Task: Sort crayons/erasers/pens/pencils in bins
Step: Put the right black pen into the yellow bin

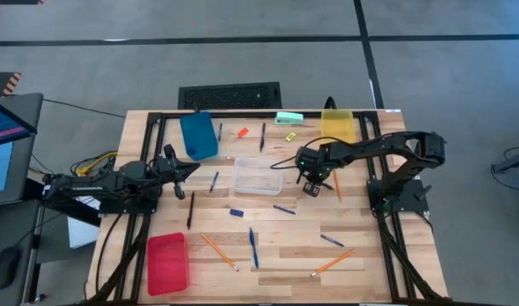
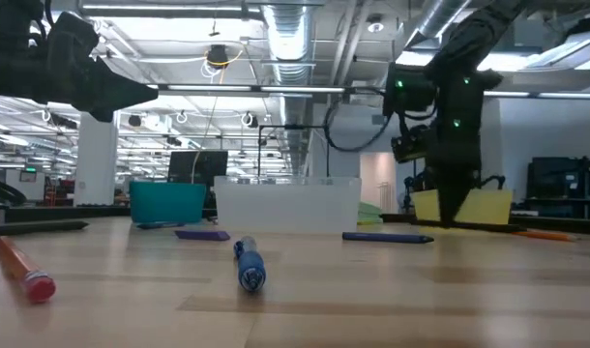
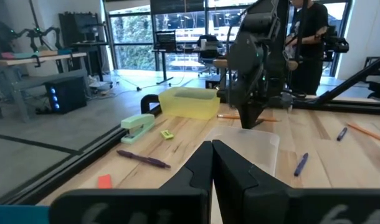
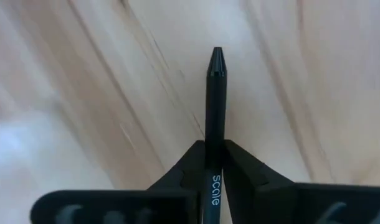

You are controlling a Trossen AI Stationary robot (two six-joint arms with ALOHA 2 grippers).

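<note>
On the wooden desk (image 1: 370, 255), your right tool (image 4: 213, 163) clamps a dark pen (image 4: 215, 99) lying straight along its fingers, tip forward; the clear bin (image 1: 258, 176) sits just beside it, nearer than the closed, idle left tool (image 1: 185, 172)

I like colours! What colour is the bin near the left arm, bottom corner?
Red: the small rectangular red plastic bin, clearest in the high view.

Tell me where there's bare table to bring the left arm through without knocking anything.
Free: the strip between the blue bin and the red bin, left of the black pen. Also the near right corner past the orange pencil. Crowded: around the clear bin, where the right gripper grips a dark pen.
</note>
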